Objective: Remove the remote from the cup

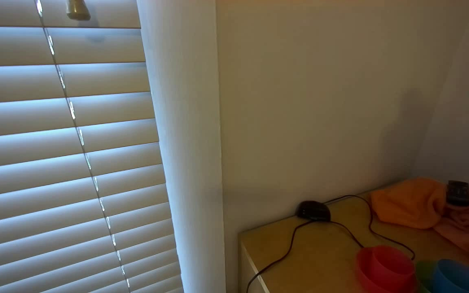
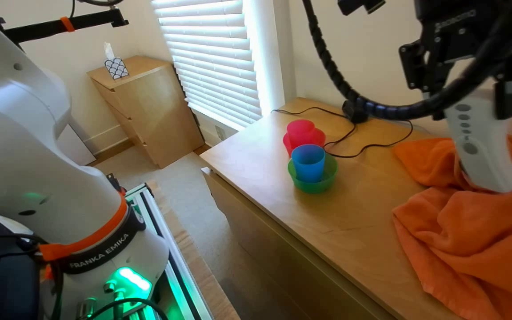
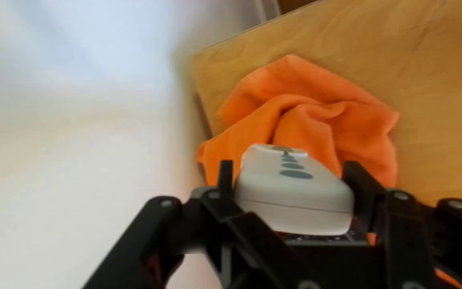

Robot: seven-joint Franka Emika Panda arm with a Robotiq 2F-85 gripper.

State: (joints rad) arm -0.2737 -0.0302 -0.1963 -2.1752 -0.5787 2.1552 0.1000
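Note:
My gripper (image 2: 471, 110) is shut on a white remote (image 2: 482, 146) with grey buttons, held tilted above an orange towel. In the wrist view the remote (image 3: 295, 196) sits between the two black fingers (image 3: 289, 172), its near end towards the camera. A blue cup (image 2: 308, 165) stands in a green bowl (image 2: 314, 186), well away from the gripper. A pink cup (image 2: 301, 129) is with a pink bowl (image 2: 287, 144). No remote sticks out of either cup. The cups and bowls show partly in an exterior view (image 1: 458, 280), where the gripper and white remote are out of view.
The orange towel (image 2: 482, 231) lies crumpled on the wooden dresser top (image 2: 358, 226). A black remote (image 1: 458, 193) lies on it. A black device (image 1: 313, 210) with loose cables lies by the wall. A window with blinds (image 1: 67, 162) is beside the dresser.

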